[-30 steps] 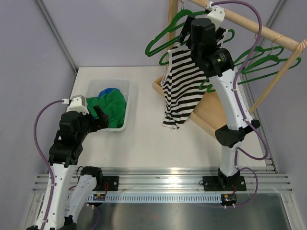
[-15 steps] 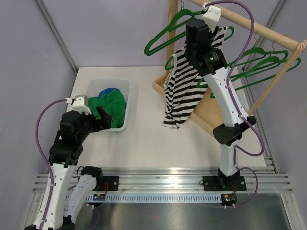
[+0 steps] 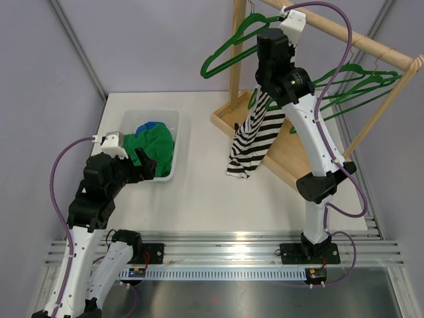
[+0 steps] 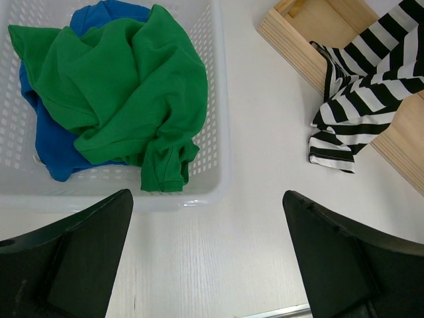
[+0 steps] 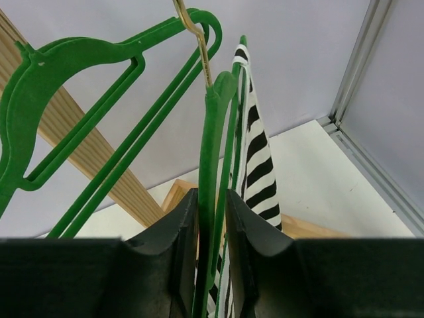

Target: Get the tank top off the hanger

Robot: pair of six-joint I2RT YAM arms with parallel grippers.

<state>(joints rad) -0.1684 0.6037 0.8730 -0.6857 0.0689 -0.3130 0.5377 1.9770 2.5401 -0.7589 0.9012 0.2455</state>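
The task is in its early part: the black-and-white striped tank top hangs on the green plastic hanger, and its lower end rests on the white table beside the light wooden base. The right gripper is narrow and is still closing around this hanger; pulling the cloth off is, I judge, all left to do after that. The left gripper is wide, holding nothing, near the white plastic basket. Compared with one second ago, the top has turned from broad-faced to edge-on, while the left arm hardly moved.
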